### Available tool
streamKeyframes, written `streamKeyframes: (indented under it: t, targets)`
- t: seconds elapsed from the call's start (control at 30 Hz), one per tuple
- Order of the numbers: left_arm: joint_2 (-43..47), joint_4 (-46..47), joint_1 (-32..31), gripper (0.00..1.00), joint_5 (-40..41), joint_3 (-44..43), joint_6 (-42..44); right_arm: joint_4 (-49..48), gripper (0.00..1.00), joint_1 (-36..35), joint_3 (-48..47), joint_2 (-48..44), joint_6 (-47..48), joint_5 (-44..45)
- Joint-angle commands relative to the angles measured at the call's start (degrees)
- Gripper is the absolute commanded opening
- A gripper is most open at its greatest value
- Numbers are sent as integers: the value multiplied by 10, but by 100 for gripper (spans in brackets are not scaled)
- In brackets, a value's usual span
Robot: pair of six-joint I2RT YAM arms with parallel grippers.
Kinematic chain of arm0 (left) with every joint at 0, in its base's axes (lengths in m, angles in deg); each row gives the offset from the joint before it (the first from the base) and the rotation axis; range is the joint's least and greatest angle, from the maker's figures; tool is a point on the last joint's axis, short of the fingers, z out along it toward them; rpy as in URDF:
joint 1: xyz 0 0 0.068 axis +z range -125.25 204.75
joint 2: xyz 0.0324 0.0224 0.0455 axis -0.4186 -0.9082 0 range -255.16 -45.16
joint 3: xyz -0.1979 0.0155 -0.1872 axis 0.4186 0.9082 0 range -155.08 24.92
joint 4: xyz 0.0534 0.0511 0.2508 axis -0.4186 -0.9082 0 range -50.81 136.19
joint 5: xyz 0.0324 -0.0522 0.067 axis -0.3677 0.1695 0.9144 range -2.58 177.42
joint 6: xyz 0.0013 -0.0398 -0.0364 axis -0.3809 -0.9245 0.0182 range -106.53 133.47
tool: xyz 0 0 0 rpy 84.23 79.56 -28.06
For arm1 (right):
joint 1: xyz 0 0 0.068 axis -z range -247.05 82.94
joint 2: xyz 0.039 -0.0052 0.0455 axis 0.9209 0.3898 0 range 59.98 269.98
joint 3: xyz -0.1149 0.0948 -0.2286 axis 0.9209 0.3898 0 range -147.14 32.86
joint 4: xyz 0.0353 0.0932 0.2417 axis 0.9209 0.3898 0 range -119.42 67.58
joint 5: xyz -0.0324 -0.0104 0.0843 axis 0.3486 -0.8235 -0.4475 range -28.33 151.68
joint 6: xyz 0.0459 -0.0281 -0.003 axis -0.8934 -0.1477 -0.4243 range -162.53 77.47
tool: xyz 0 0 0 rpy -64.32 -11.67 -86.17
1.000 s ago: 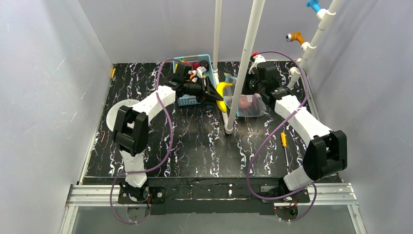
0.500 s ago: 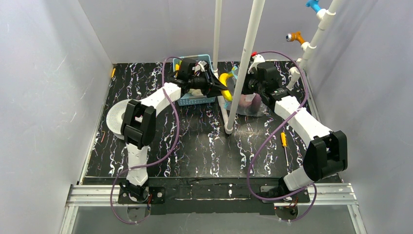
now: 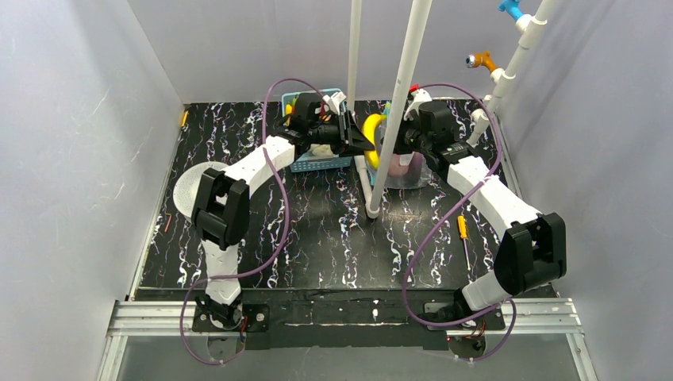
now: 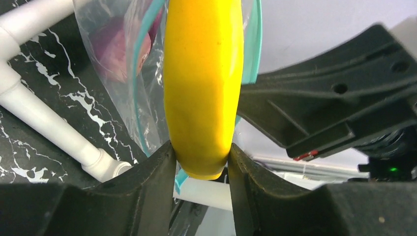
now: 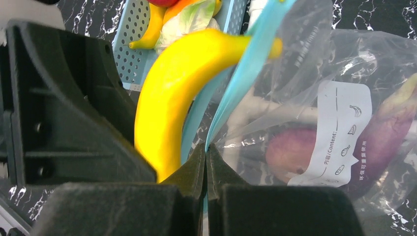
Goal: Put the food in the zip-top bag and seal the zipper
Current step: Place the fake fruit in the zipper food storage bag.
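My left gripper (image 4: 201, 160) is shut on one end of a yellow banana (image 4: 202, 83). It holds the banana (image 3: 370, 129) at the mouth of the clear zip-top bag (image 5: 314, 73). The banana's far tip (image 5: 276, 47) pokes between the teal zipper strips (image 5: 248, 71). My right gripper (image 5: 206, 150) is shut on the bag's zipper edge and holds that side up. Purple eggplant-like pieces (image 5: 388, 132) lie inside the bag (image 3: 409, 168) behind its white label. The left gripper's black body (image 5: 54, 98) fills the left side of the right wrist view.
A light-blue mesh basket (image 3: 313, 163) with more toy produce stands at the back, behind the left gripper. One white pipe rises just in front of the bag. A white disc (image 3: 190, 186) lies left; a yellow-handled screwdriver (image 3: 463, 230) lies right.
My left gripper has moved the banana a little up and closer to the bag's mouth. The right gripper has kept its hold on the bag's edge.
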Motion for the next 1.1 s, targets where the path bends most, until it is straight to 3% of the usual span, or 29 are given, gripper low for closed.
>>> streamKeyframes:
  t: [0.0,0.17,0.37,0.47,0.73,0.9,1.07]
  targets:
    - [60,-75,-26,0,-8,7,124,-1,1,5,-21,-8,-10,-13]
    - [83,-120,-28,0,43,10,142,2,1,12,-23,-1,-12,-22]
    - [24,-118,-29,0,45,-48,13,-8,1,11,-17,-3,-6,-46]
    - [-1,-103,-32,0,32,-67,-7,-13,1,12,-13,-11,-2,-49]
    - [-1,-136,-35,0,57,-52,30,-12,1,12,-15,-13,-2,-74]
    - [30,-175,-40,0,148,-34,118,-8,1,12,-19,-14,-2,-91]
    - [59,-166,-39,0,149,-24,187,-4,1,12,-21,-14,7,-91]
